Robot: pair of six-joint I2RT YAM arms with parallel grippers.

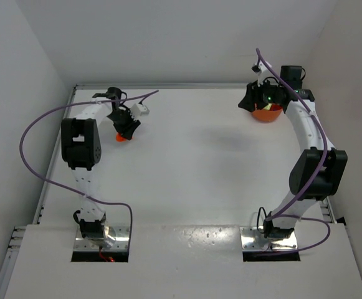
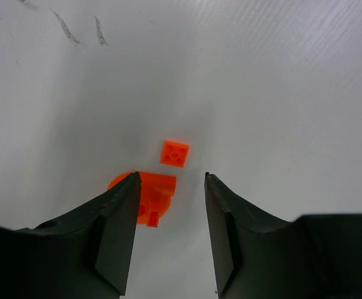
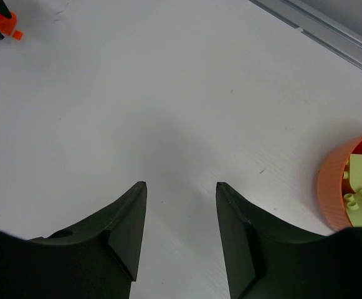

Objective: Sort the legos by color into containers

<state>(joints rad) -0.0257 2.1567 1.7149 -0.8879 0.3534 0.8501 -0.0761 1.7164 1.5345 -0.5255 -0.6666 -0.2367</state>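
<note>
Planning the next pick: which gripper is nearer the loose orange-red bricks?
Left. The left gripper hovers at the orange-red bricks; the right gripper is across the table, beside the orange bowl.

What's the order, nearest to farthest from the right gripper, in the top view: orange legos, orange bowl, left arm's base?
1. orange bowl: right beside the right gripper, at the far right.
2. orange legos: across on the far left.
3. left arm's base: near edge, left side, diagonally opposite.

Bright, even overhead light; white table (image 1: 193, 162) slightly washed out. Faint, diffuse shadows, far centre. Wrist views: near foreground dark, soft-edged; table beyond reasonably sharp.
</note>
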